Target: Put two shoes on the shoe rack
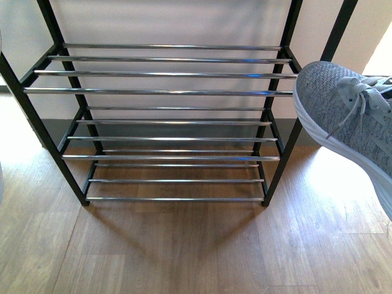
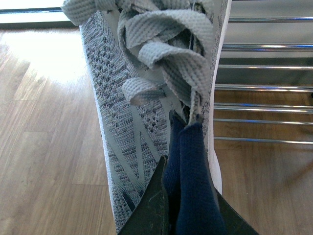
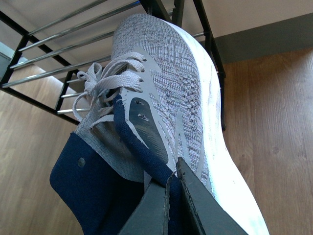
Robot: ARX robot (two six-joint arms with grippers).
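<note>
Right pincer (image 3: 172, 174) clamps a grey sneaker (image 3: 166, 83) by its navy collar, aloft just right of the rack (image 1: 171, 92); left pincer (image 2: 188, 178) pinches the other sneaker (image 2: 122, 127) likewise, above the wooden floor (image 2: 49, 147).

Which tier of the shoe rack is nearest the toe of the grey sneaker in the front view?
The uppermost tier in view: its front bar ends beside the toe of the sneaker; both lower tiers sit below.
</note>
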